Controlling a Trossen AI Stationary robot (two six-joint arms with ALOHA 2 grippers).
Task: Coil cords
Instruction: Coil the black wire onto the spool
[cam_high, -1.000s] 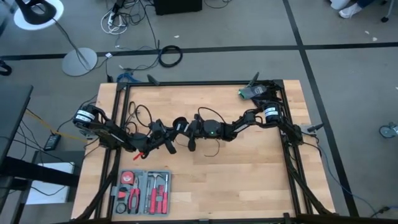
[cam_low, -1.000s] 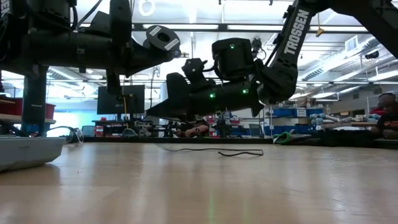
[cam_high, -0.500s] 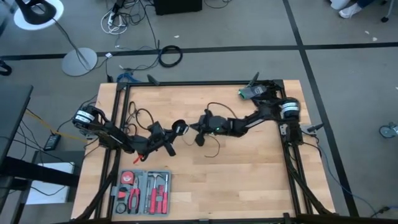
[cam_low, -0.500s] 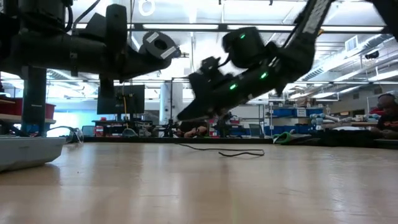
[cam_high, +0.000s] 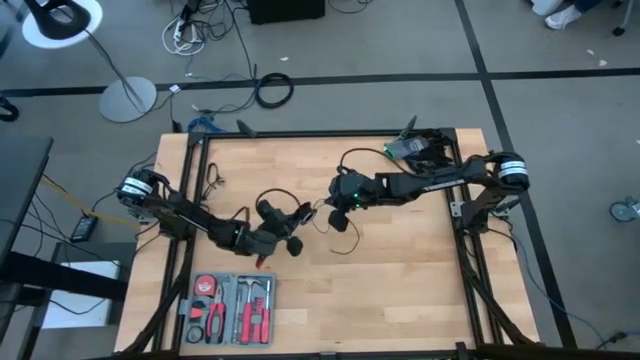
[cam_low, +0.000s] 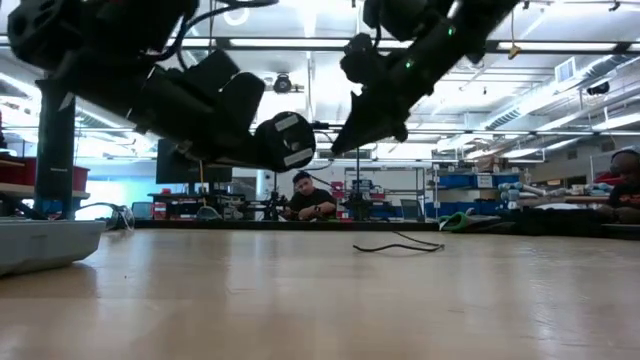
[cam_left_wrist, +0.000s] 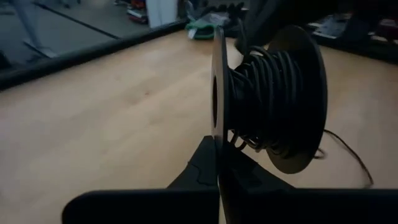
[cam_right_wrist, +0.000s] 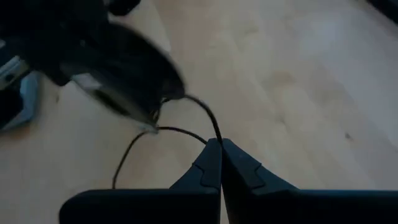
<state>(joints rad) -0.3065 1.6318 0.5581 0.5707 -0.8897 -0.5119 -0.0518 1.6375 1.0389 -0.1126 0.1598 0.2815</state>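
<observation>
While the left gripper (cam_left_wrist: 217, 163) clamps the rim of a flat round spool (cam_left_wrist: 268, 93), you are mid-wind: black cord (cam_left_wrist: 258, 81) already sits in tight turns around the hub between two thin disc flanges, and the rest trails off loose. Your right gripper (cam_right_wrist: 221, 158) is pinched shut on the cord itself, close to the spool, both raised above the middle of the wooden table (cam_high: 400, 290). From above, the spool (cam_high: 283, 228) sits just left of the right gripper (cam_high: 325, 208), with slack cord (cam_high: 345, 240) curling down onto the boards below it. In the low view that slack (cam_low: 400, 244) lies as a thin wavy line on the tabletop, touching it. Next move, as I judge it: carry the pinched strand around the hub for another turn, keeping light tension so it drops between the flanges and not over the rim, then regrip further down the slack. Cord looks thin, limp, matte, likely to spring off if released. Flanges look hard, smooth, slightly glossy. Table is pale jointed wood, smooth. A tool tray (cam_high: 232, 308) sits near the front edge, well clear of the work.
</observation>
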